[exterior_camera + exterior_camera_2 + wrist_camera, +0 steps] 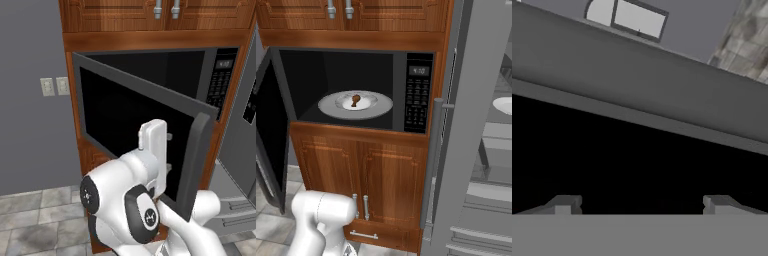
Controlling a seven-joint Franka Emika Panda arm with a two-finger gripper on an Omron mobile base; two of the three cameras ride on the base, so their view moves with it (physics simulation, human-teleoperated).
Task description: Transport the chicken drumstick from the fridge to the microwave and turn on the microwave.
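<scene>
The small golden-brown chicken drumstick [355, 100] lies on the round white turntable [377, 109] inside the wide grey-framed microwave [406, 90], whose dark-windowed door [131, 131] stands open. The two-finger gripper [642, 204] faces that door close up, its dark fingertips [564, 204] spread wide apart, holding nothing.

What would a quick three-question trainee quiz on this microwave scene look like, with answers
1. True or false: the chicken drumstick lies on the turntable inside the microwave.
2. The microwave door is: A) shut, B) swung open, C) missing.
3. Fill in: the gripper faces the door with its jaws ____.

Key: 1 true; 2 B; 3 open, holding nothing.
</scene>
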